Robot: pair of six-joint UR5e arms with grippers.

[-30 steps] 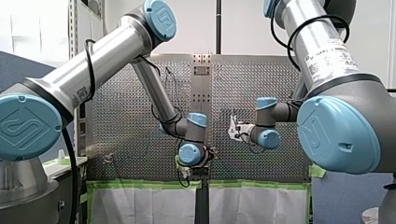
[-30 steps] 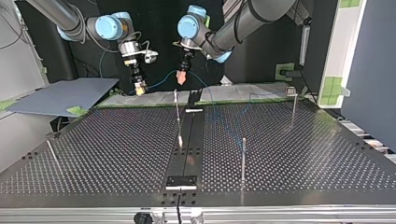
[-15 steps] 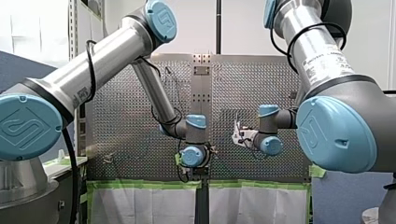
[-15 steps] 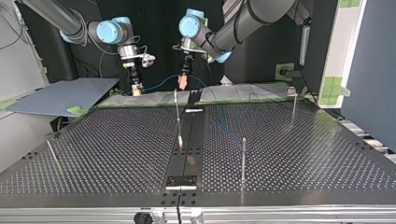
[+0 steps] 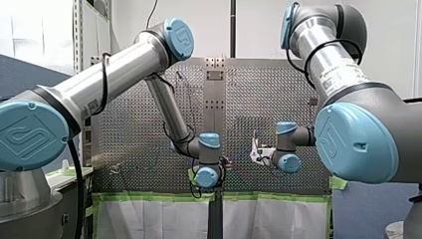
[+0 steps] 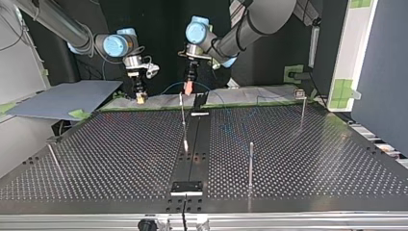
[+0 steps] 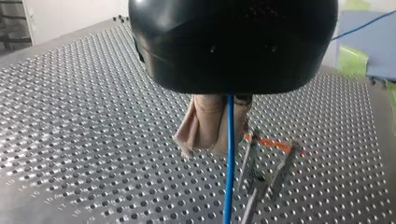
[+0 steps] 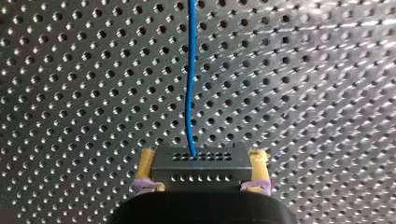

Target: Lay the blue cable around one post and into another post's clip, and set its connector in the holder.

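My left gripper pinches the blue cable, right gripper fingers clamp the connector — wants light tension, no slack, rounding the post.

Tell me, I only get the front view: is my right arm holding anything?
Observer: Yes; in the right wrist view the right jaws are shut on the black connector, with the blue cable leading ahead.
Operator: And my left?
Observer: In the left wrist view the left jaws, with beige pads, pinch the cable.
Operator: Cable round a post yet?
Observer: Not visibly; in the top view it arcs free above the table's far edge.
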